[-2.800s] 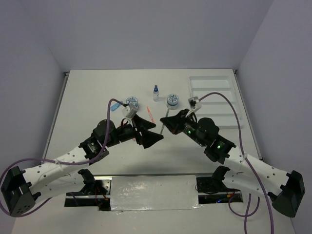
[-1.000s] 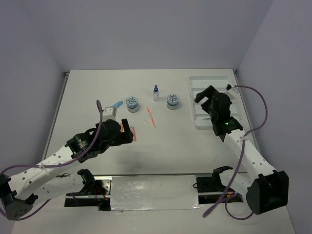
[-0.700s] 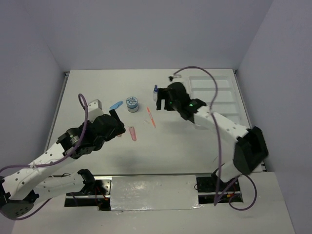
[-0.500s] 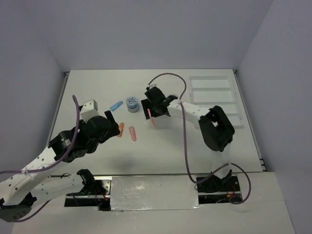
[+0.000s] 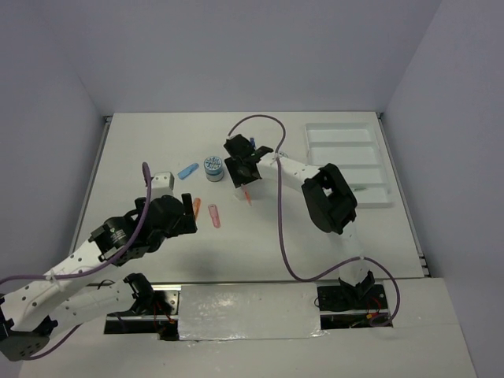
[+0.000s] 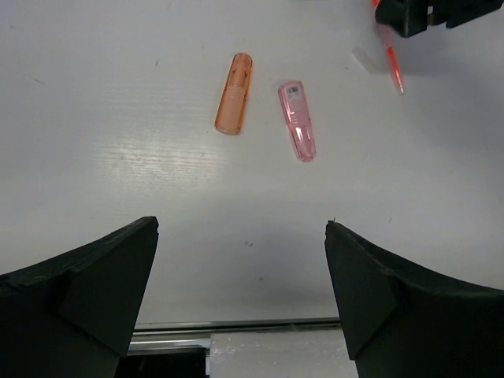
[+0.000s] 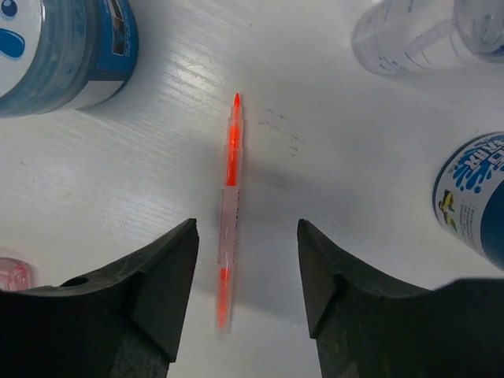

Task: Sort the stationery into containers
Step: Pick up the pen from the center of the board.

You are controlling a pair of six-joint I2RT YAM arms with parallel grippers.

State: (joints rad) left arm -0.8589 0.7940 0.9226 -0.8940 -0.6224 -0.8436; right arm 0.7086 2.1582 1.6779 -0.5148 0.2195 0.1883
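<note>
Alignment explains the right gripper [image 7: 246,228]: jaws partly open, holding nothing, astride the orange-red pen [image 7: 230,197], which lies flat between the left jar [image 7: 55,47] and right jar [image 7: 480,197]—set, I judge, for a pinch across its barrel. The left gripper [image 6: 240,232] hangs wide open and empty on the near side of the orange piece [image 6: 234,102] and pink piece [image 6: 297,120]. Only the top view shows the white tray [image 5: 339,135], far right, well apart; only the wrist view shows the pen inside the gap.
</note>
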